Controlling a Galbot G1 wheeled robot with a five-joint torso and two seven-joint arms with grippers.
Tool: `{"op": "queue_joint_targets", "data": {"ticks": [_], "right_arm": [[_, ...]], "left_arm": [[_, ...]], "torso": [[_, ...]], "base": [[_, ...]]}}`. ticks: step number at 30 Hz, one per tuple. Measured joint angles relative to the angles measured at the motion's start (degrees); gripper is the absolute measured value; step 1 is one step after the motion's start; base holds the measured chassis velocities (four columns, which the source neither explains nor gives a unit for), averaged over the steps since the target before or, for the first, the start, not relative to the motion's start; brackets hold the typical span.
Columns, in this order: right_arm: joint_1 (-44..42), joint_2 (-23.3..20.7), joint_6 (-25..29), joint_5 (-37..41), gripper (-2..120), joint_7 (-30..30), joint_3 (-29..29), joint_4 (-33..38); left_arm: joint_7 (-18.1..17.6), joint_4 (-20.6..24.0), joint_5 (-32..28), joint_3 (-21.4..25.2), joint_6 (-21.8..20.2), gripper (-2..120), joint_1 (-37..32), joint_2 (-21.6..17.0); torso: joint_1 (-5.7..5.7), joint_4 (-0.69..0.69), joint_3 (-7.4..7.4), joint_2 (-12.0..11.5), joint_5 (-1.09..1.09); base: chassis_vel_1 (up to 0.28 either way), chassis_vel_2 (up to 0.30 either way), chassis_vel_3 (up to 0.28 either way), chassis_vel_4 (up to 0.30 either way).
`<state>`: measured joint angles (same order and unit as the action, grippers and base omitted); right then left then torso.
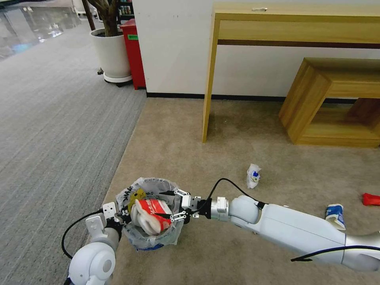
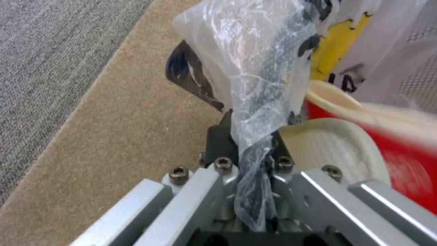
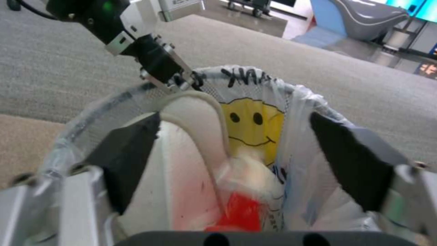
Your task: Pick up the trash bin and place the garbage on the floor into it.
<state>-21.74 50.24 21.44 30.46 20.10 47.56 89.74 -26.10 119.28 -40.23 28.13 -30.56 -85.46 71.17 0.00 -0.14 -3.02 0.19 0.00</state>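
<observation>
Left pincer (image 1: 122, 216) pinches the bag-lined rim of the trash bin (image 1: 152, 241), apparently steadying it near the floor's (image 1: 237, 158) left edge beside the grey carpet (image 1: 59, 130). Slipper (image 1: 140, 219) and red-white carton (image 1: 154, 209) sit inside. Right pincer (image 1: 179, 206) is spread over the opening, likely for release. Paper cups (image 1: 253, 176) (image 1: 335, 215) and red wrapper (image 1: 371, 199) lie rightward, uncollected.

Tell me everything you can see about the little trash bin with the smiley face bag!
The trash bin is small and round, with mesh walls, lined with a crinkly see-through white bag carrying black letters and a yellow smiley. It stands upright over the beige carpet. The left gripper pinches its rim and bag. Inside lie white slippers and a red-white carton. The open right gripper hovers over its mouth.
</observation>
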Motion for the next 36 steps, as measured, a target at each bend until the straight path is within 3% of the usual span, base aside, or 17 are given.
{"op": "queue_joint_targets", "data": {"ticks": [5,21,24,29,36], "right_arm": [[-0.69,0.19,0.26,-0.38,100,-0.34,-1.2,-0.4],[-4.35,0.89,0.47,0.95,100,-1.58,-11.53,0.1],[-6.2,0.56,0.06,2.66,100,-2.79,-18.4,1.52],[-8.25,0.0,-0.63,4.02,100,-4.22,-23.87,2.14],[-14.32,-1.9,-3.99,5.95,100,-12.43,-34.79,4.2]], "left_arm": [[0.02,-0.06,0.1,-0.1,0.01,0,-0.03,0.2],[0.15,-2.01,0.29,-0.08,0.37,0,0.2,0.05],[0.24,-2.85,0.47,0.11,0.7,0,0.41,0.0],[0.33,-3.16,0.38,0.25,0.73,0,0.68,-0.15],[0.34,-3.64,-0.02,0.5,0.94,0,1.14,-0.87]], "torso": [[0.0,0.0,0.0,0.0,0.0],[0.0,0.01,0.0,0.0,-0.01],[0.0,0.01,0.0,0.0,0.01],[0.0,0.01,0.0,0.0,0.0],[0.0,0.0,0.0,0.0,-0.02]], "base": [[0.0,0.0,0.0,0.0],[0.0,0.0,0.0,0.0],[0.0,0.0,0.0,0.0],[0.0,0.0,0.0,0.0],[0.0,0.0,0.0,0.0]]}}
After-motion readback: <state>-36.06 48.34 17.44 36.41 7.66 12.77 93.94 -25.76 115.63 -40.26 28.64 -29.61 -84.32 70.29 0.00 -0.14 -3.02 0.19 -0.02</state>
